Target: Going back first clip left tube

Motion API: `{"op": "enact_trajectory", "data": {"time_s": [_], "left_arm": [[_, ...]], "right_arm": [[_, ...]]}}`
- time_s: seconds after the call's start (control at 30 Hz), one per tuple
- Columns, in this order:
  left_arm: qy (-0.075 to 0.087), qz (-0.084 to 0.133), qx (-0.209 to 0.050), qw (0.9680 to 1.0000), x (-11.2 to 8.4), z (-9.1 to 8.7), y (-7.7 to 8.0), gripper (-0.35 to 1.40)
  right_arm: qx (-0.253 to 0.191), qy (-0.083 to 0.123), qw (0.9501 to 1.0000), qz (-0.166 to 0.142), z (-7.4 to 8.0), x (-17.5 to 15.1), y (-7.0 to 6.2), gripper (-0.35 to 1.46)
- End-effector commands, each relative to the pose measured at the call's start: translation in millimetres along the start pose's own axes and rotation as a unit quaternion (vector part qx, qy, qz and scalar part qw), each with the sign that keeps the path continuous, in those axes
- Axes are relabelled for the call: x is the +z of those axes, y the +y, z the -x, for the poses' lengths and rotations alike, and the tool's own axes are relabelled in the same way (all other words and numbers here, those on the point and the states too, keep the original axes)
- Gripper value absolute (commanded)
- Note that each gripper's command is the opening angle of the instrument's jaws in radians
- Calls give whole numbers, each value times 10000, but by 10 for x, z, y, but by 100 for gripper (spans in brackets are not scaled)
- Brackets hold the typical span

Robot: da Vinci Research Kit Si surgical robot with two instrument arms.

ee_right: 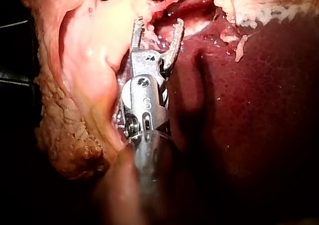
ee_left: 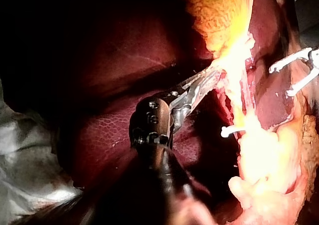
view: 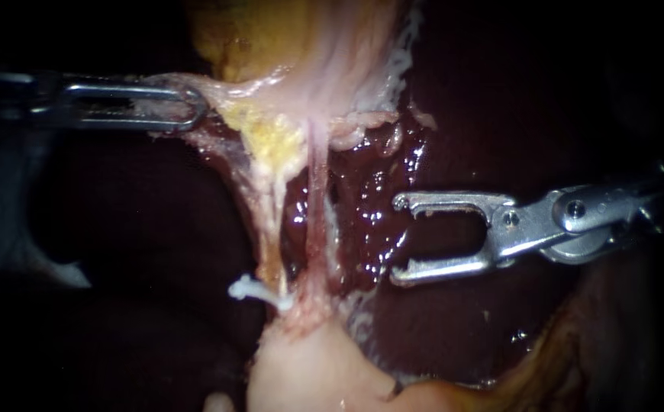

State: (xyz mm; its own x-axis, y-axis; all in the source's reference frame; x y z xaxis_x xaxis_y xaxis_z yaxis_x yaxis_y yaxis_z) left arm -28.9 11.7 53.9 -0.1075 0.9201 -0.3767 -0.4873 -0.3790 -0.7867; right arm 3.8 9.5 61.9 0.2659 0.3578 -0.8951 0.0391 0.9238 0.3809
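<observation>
Step in hand: taking the right instrument (view: 399, 239) back from the clipped left tube (view: 269, 236). The left instrument (view: 183, 107) enters from the left. Its claw is closed on a fold of pale tissue (view: 217, 95) and holds it out sideways, so two strands stand taut and apart over the dark liver (view: 381, 206). The white clip (view: 254, 291) sits across the lower end of the left tube, just above the pale mass below. The second tube (view: 317, 198) beside it is bare. The right instrument lies to the right of both tubes, apart from the clip, with its claw wide open and empty above the liver.

To do the step well, as judged from here, draw the right instrument straight back along its own shaft. Close the claw only once it is free of every strand, so that neither hooked tip catches the second tube or scrapes the liver. The left claw should pull evenly, since slack would let the tubes sag toward those tips. Watch the clip for any tilt.
</observation>
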Motion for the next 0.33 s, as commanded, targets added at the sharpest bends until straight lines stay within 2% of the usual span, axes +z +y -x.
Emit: {"op": "enact_trajectory", "data": {"time_s": [0.03, 0.33], "left_arm": [[-22, -6, 11, 10000, 2, 2, -1, -35], [-39, -6, 17, 10000, 1, 2, -2, -35]], "right_arm": [[-1, 0, 10000, 0, 0, 0, 0, 50], [4, 0, 10000, 4, -2, 1, -1, 50]]}}
